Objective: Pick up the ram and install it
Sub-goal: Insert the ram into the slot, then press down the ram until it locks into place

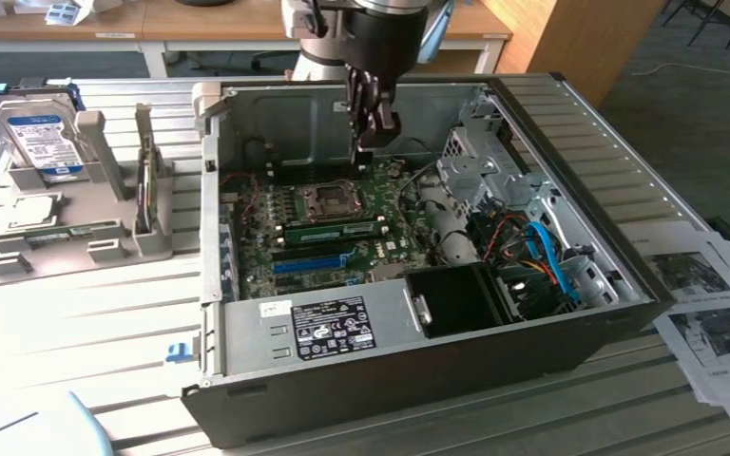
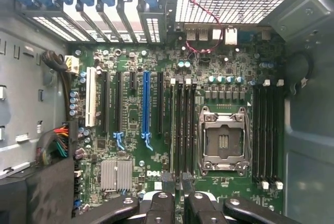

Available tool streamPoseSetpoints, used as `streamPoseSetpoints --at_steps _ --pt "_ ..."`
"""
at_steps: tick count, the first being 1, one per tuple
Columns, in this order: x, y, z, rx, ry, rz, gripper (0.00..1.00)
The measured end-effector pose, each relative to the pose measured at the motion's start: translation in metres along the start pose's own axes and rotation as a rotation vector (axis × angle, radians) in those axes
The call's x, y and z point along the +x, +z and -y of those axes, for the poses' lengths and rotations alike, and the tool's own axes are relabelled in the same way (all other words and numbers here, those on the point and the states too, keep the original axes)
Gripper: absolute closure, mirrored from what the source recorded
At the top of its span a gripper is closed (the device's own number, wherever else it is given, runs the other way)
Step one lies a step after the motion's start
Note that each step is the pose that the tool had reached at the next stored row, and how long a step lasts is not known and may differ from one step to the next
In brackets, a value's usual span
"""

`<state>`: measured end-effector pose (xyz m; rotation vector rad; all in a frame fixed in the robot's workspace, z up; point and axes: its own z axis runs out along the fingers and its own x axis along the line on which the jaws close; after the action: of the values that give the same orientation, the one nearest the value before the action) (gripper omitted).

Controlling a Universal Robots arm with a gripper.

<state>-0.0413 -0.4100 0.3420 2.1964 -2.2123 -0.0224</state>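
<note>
When I looked in, the gripper (image 1: 373, 141) hung inside the open computer case (image 1: 530, 366), with its tips above the motherboard (image 1: 384, 249) and, as far as I could see, not touching it. In the wrist view, the gripper (image 2: 177, 190) had its two dark fingers (image 2: 160, 208) parted by only a narrow gap. I could make out nothing gripped between them. They were lined up with the bank of black slots (image 2: 182, 130) that ran between the CPU socket (image 2: 224, 140) and the blue slot (image 2: 146, 104).

The ram (image 1: 334, 231) was down on the board. It was a green stick with a pale label, lying along those slots just beside the CPU socket (image 1: 334, 198), on the side toward the blue slot (image 1: 308, 263). Whether it was pressed fully home could not be judged.

A further set of black slots (image 2: 269, 135) flanked the socket's other side. A small finned heatsink (image 2: 116, 174) sat on the board near one end of the blue slot. Blue cables (image 1: 546, 252) ran through the bay at the exterior view's right of the board.

Outside the case, at the exterior view's left, a grey holder (image 1: 73, 252) on the slatted table (image 1: 111, 323) carried a hard drive (image 1: 38, 138) standing upright. Printed sheets (image 1: 714, 313) lay on the table at the exterior view's right of the case.
</note>
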Motion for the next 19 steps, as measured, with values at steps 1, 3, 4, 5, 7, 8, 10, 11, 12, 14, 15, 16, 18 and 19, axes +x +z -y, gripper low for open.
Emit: streamPoseSetpoints --at_steps 1,3,4,5,7,8,10,11,12,14,15,16,18,19 --pt "0.0000 -0.0012 0.0000 0.0000 0.000 0.0000 0.82" --pt "0.0000 -0.0034 -0.0001 0.0000 0.000 0.0000 0.82" --pt "0.0000 -0.0046 -0.0001 0.0000 0.000 0.0000 0.82" --pt "0.0000 -0.0056 -0.0002 0.0000 0.000 0.0000 0.82" --pt "0.0001 -0.0061 -0.0002 0.0000 0.000 0.0002 0.82" --pt "0.0000 -0.0062 -0.0002 0.0000 0.000 0.0000 0.82" --pt "0.0001 -0.0061 -0.0002 0.0000 0.000 0.0001 0.82" --pt "0.0001 -0.0062 -0.0002 0.0000 0.000 0.0000 0.82" --pt "0.0001 -0.0062 -0.0002 0.0000 0.000 0.0001 0.82" --pt "0.0000 -0.0062 -0.0002 -0.0001 0.000 0.0000 0.82" --pt "0.0000 -0.0062 -0.0002 0.0000 0.000 0.0000 0.82" --pt "0.0000 -0.0062 -0.0002 0.0000 0.000 0.0001 0.82" --pt "0.0001 -0.0062 -0.0002 -0.0001 0.000 0.0000 0.82" --pt "0.0001 -0.0062 -0.0002 0.0000 0.000 0.0000 0.82"
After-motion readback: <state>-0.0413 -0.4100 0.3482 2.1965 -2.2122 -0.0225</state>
